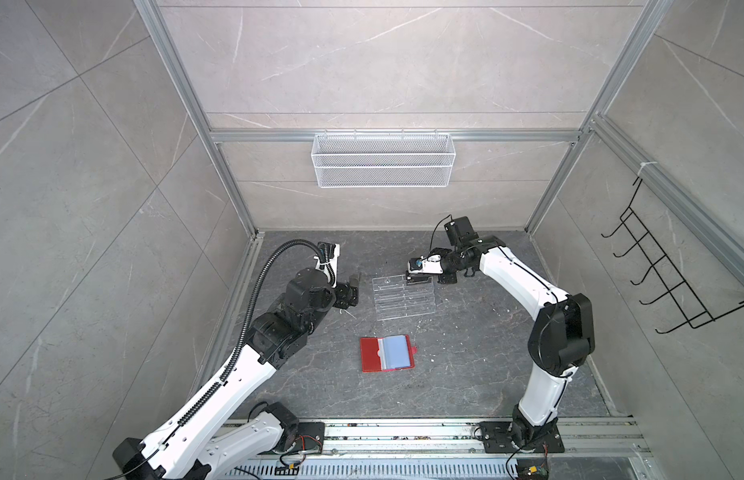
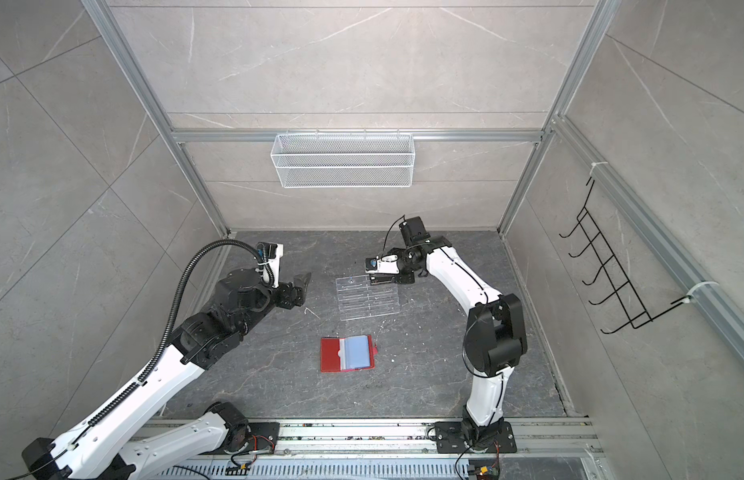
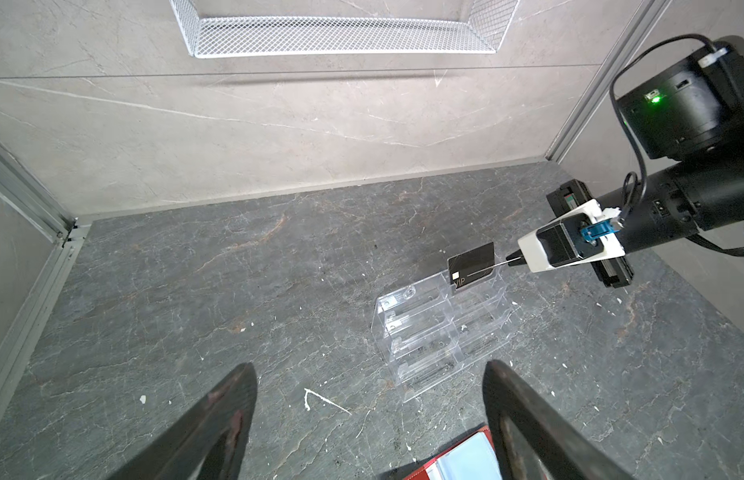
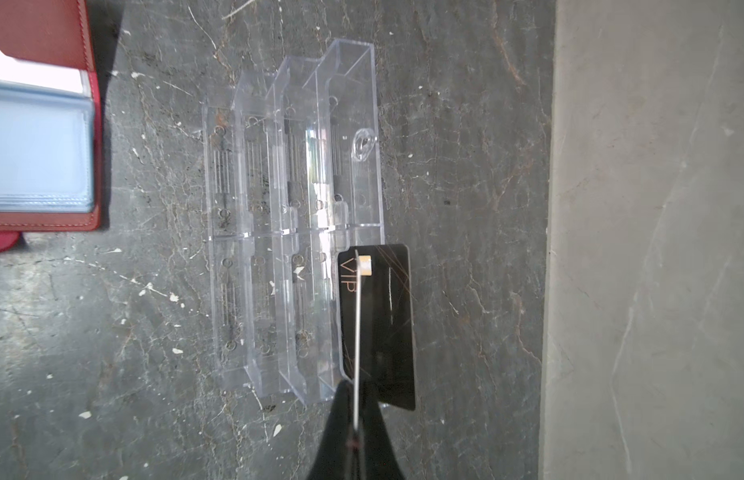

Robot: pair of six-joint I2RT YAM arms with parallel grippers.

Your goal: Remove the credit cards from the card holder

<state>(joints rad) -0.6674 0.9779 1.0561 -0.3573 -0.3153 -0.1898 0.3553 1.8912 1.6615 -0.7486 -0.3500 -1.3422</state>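
right end effector (image 4: 357, 399) pinches vip card (image 4: 389, 328) at rack (image 4: 287, 166).

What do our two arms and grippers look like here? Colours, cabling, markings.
Left arm and right arm: white shell links, black joint housings. Left carries a black corrugated conduit; right has a thin black cable and a green status light. Left gripper and right gripper have dark tapered fingers. The right's white camera mount bears a blue clip.

place: robot lab cell | shown by: aluminium frame (image 1: 395, 136), panelled walls (image 1: 382, 62), arms (image 1: 515, 270) bolted to base rail (image 1: 403, 434)
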